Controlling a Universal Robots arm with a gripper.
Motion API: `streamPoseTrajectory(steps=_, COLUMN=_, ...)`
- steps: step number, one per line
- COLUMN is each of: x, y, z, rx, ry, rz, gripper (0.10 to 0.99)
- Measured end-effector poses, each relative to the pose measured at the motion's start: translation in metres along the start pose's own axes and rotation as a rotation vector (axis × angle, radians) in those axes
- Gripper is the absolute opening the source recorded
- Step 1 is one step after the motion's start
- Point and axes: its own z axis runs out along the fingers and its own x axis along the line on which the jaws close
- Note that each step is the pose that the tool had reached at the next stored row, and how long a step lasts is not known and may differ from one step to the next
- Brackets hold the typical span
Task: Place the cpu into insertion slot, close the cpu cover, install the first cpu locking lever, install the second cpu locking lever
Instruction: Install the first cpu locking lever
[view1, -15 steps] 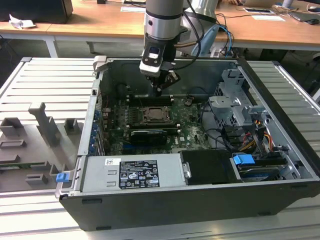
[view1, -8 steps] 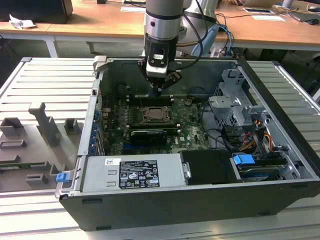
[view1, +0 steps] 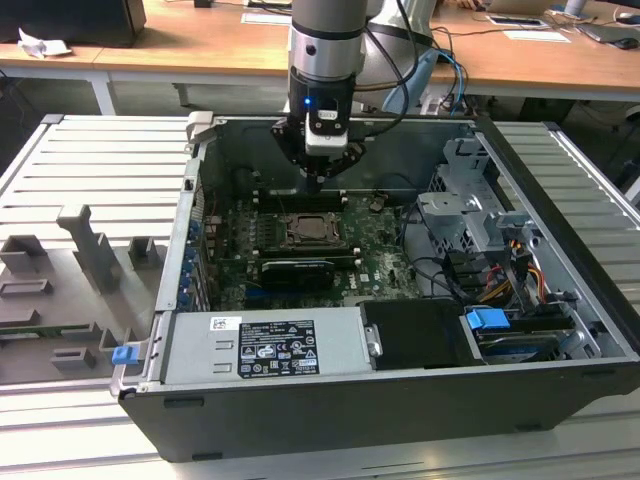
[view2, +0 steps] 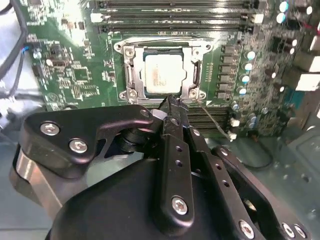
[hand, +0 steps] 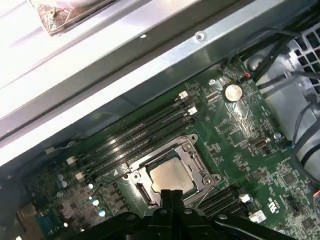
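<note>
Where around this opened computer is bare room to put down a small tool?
The ribbed table is bare on the exterior view's right of the computer case, and beyond the grey fixtures on the exterior view's left. Inside it is crowded: gripper by the cpu, cables by the drive cage.

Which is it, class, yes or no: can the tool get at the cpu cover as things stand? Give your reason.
Probably yes. The tool, shut, hangs with its tip at the edge of the cpu cover, nothing lying between them; the memory slots lie alongside it.
</note>
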Motion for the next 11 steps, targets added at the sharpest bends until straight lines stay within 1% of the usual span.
streamPoseTrajectory(steps=1, x=0.0, y=0.0, z=0.0003, rx=0.0, ry=0.0003, rz=-0.031, gripper=0.106)
streamPoseTrajectory(steps=2, x=0.0, y=0.0, z=0.0007, rx=0.001, ry=0.0006, rz=-0.081, gripper=0.106)
streamPoseTrajectory(steps=3, x=0.0, y=0.0, z=0.0008, rx=0.001, ry=0.0007, rz=-0.11, gripper=0.106)
streamPoseTrajectory(steps=7, x=0.0, y=0.0, z=0.0012, rx=0.002, ry=0.0013, rz=-0.185, gripper=0.106)
streamPoseTrajectory(steps=8, x=0.0, y=0.0, z=0.0014, rx=0.003, ry=0.0017, rz=-0.227, gripper=0.106)
streamPoseTrajectory(steps=11, x=0.0, y=0.0, z=0.0015, rx=0.003, ry=0.0017, rz=-0.286, gripper=0.106)
